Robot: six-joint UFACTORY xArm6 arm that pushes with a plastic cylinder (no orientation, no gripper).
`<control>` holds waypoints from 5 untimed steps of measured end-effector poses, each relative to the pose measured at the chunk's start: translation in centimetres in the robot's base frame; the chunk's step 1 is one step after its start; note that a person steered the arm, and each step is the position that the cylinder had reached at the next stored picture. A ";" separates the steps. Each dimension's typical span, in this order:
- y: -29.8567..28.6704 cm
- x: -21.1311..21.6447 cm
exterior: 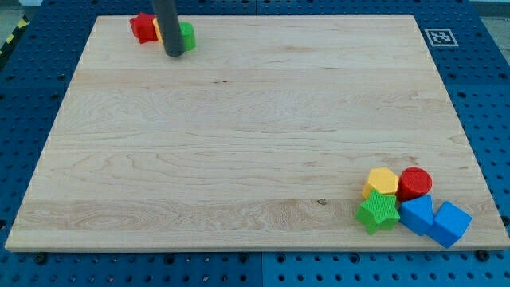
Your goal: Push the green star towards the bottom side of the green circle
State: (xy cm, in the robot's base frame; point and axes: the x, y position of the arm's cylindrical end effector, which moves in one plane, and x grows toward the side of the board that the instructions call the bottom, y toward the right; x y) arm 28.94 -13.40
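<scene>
Clearly nothing is done yet: the green star (378,214) sits far from the green circle (186,35), across the board. My tip (174,53), holding nothing, rests against that circle.

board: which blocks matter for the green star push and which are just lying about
Job: green star, green block partly hidden behind the rod (likely the circle), my tip.

Lying about: yellow block, red cylinder, two blue blocks, red block.
</scene>
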 end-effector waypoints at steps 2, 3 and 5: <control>0.5 -1.1; 3.6 0.6; 21.1 6.8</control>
State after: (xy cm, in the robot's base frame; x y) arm 35.73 7.70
